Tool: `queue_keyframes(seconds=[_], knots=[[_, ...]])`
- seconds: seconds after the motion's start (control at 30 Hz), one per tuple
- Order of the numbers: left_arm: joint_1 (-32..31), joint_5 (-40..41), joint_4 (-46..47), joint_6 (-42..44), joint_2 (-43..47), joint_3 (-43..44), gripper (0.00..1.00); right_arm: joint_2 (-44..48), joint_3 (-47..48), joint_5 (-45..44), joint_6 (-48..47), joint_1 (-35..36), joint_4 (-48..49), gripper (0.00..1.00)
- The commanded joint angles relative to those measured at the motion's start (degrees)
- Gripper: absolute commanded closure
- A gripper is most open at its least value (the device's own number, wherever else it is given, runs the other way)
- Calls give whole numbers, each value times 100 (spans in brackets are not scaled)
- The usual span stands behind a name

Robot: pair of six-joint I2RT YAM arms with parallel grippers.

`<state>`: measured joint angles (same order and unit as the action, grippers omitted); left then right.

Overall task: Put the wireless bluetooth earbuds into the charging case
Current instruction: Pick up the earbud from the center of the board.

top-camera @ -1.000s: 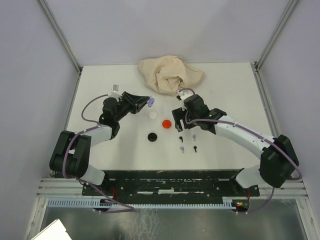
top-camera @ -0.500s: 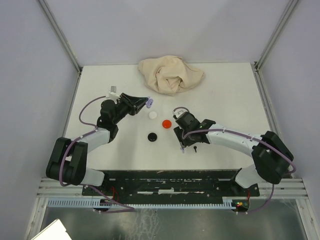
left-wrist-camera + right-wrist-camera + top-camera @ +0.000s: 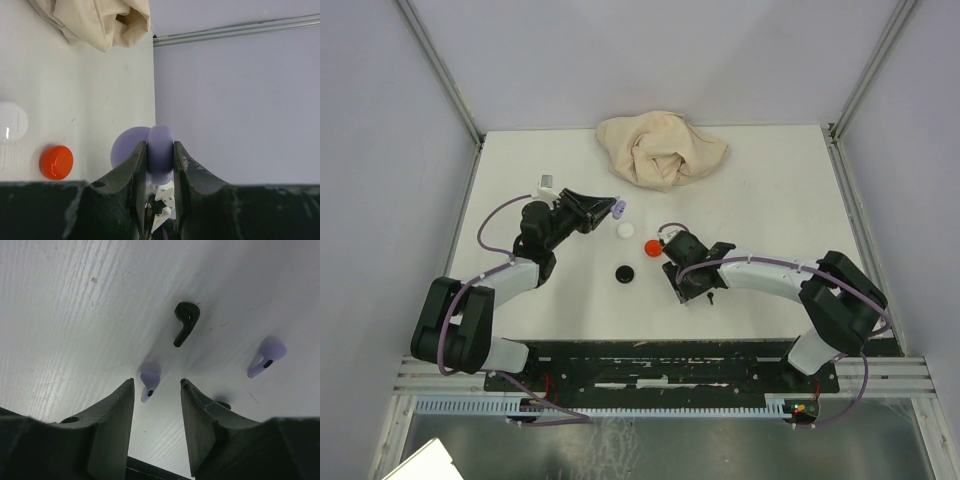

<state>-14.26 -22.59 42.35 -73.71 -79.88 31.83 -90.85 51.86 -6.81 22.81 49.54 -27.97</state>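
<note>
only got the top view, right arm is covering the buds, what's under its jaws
observer: Right wrist view: a lavender earbud lies on the table between the open right jaws, not gripped.
operator: anything else near it
observer: A black earbud lies just beyond it. A second lavender earbud sits off to one side. Both are apart from the jaws.
operator: and the left arm
observer: Left wrist view: the left jaws are shut on a lavender case, clamped from both sides.
</note>
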Motion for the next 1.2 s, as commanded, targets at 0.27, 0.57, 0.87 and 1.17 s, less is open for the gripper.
queue_keyframes(seconds=[0.27, 0.57, 0.87, 1.17], knots=[[-15, 23, 187, -222, 131, -12, 97, -267, 132, 50, 123, 100, 194, 54], [-8, 10, 195, -218, 90, 12, 97, -413, 189, 39, 139, 126, 212, 57], [-1, 9, 212, -222, 61, 6, 97, -464, 219, 0, 155, 122, 139, 66], [2, -41, 248, -234, 32, 4, 97, -339, 472, -238, 22, 126, -118, 89]])
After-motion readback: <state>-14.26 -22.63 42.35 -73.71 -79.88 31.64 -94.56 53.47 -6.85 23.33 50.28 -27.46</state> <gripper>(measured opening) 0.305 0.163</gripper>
